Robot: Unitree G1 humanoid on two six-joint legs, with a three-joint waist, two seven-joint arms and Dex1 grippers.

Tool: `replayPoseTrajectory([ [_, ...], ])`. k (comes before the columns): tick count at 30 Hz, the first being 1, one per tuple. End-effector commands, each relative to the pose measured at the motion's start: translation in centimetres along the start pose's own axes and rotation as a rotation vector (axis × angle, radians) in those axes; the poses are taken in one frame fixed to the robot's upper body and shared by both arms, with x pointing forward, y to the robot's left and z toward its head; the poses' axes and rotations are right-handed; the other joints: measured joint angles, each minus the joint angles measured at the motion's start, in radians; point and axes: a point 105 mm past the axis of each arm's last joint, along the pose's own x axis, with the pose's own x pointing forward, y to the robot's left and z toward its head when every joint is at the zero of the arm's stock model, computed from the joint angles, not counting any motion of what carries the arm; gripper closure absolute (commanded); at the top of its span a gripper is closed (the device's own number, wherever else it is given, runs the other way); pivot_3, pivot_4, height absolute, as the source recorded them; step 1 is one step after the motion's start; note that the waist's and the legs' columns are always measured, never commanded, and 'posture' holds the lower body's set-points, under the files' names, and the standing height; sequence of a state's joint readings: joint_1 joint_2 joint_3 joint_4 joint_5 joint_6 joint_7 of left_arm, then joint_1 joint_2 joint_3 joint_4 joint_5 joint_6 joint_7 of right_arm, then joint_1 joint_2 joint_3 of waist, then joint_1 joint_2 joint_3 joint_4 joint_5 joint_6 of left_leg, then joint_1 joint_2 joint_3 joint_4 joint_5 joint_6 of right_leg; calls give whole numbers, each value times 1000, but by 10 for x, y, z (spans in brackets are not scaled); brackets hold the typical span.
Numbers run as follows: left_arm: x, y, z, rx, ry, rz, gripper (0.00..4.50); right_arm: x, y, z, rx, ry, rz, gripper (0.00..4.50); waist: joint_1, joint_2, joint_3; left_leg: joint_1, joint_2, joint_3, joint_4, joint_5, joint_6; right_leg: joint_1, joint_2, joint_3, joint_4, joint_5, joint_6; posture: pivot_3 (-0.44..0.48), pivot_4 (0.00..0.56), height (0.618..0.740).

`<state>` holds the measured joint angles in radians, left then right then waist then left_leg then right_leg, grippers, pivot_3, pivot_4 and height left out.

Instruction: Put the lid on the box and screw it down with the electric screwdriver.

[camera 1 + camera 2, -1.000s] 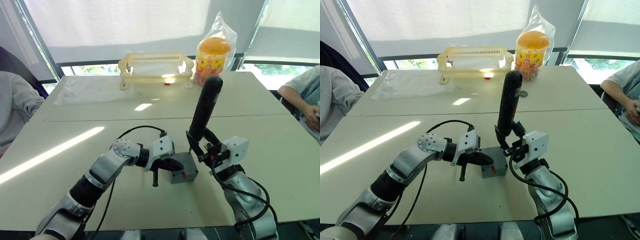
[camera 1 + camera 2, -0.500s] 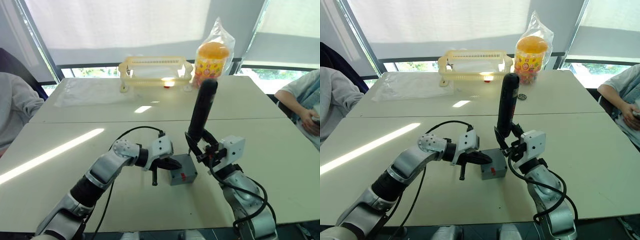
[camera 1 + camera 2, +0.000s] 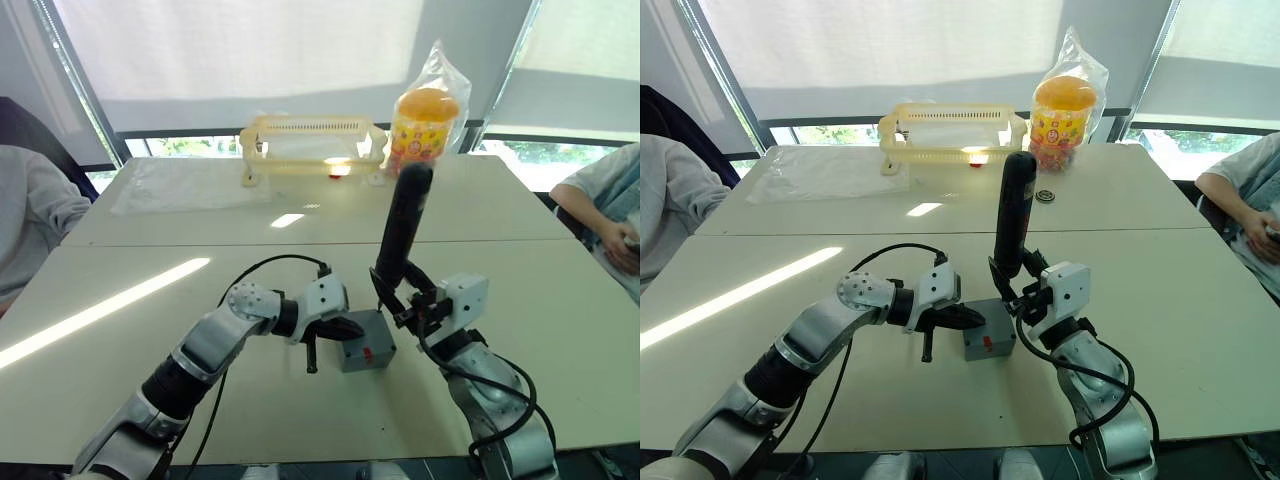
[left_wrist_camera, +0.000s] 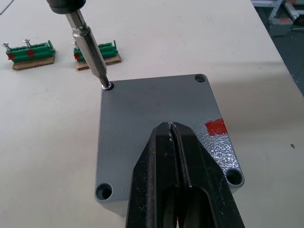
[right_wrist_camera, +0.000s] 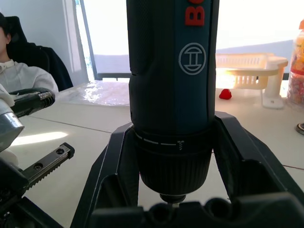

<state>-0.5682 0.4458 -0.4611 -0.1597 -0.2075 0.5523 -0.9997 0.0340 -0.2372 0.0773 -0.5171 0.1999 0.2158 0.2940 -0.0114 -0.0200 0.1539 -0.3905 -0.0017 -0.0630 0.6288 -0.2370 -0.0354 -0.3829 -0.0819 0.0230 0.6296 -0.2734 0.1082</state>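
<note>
Lid (image 4: pixel 156 118) sits on the box (image 3: pixel 368 352). Left gripper (image 4: pixel 172 130), fingers together, seemingly presses on it; right gripper (image 3: pixel 400 300) grips the screwdriver (image 3: pixel 402 222) upright, bit on a corner screw.

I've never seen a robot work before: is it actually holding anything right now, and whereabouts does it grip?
Yes. The right end effector grips the electric screwdriver around its lower body, near the chuck. The left end effector, fingers closed, rests on the lid, holding nothing.
</note>
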Motion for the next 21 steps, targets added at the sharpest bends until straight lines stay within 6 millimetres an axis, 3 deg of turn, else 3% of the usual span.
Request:
replayPoseTrajectory([
  [1,4,-3,-19,-33,75,-2,4500,-9,1,-35,35,163,-2,2725,0,0,0,0,0,0,0,0,0,0,0,0,0,0,0,0,150,740],
  [12,4,-2,-19,-30,75,-1,4500,-11,1,-38,31,180,-8,2725,0,0,0,0,0,0,-1,0,0,0,-2,0,-2,0,0,0,150,740],
  [21,4,-3,-19,-21,82,-8,4500,-19,-4,-54,17,235,-32,2725,0,-1,-2,0,1,0,-4,0,0,-2,-5,0,-10,1,-1,0,150,740],
])
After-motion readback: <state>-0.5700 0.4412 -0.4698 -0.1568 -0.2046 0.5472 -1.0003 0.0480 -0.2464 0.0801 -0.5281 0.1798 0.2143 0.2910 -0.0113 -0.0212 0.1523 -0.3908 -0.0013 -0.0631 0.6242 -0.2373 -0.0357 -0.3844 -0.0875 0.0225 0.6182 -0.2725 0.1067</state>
